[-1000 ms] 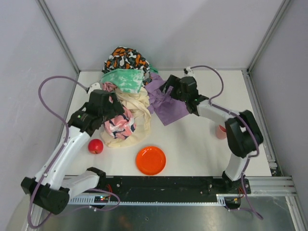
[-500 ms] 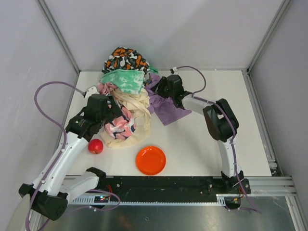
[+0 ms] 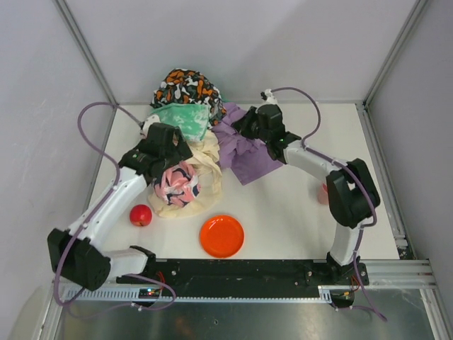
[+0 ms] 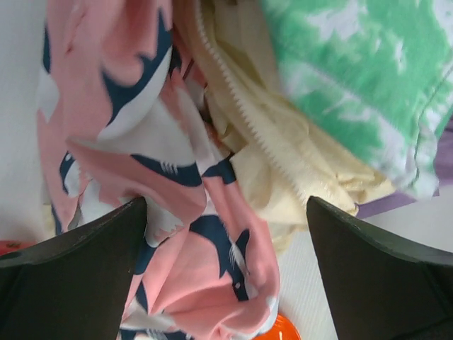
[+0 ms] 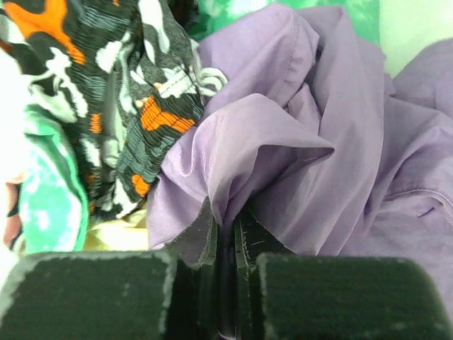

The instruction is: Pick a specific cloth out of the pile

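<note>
The lilac-purple cloth (image 3: 244,152) lies at the right side of the pile (image 3: 187,152), spread onto the white table. My right gripper (image 3: 244,127) is shut on a fold of the cloth (image 5: 283,142) at its upper left corner, next to the black-orange-white fabric (image 5: 141,92). The fold rises between the pinched jaws of the right gripper (image 5: 228,234). My left gripper (image 3: 173,152) hovers open over the pile's pink patterned cloth (image 4: 177,212), with the left gripper (image 4: 226,234) fingers wide apart on either side of it and cream fabric (image 4: 283,170) beyond.
A mint-green mottled cloth (image 3: 184,119) tops the pile, with the black-orange-white fabric (image 3: 185,86) behind it. An orange plate (image 3: 221,236) sits near the front edge, a red ball (image 3: 140,214) at the left, a pink object (image 3: 325,193) behind the right arm.
My right gripper closed on the purple cloth's fold and shifted slightly right. My left gripper moved up and right over the pink patterned cloth, staying open.
</note>
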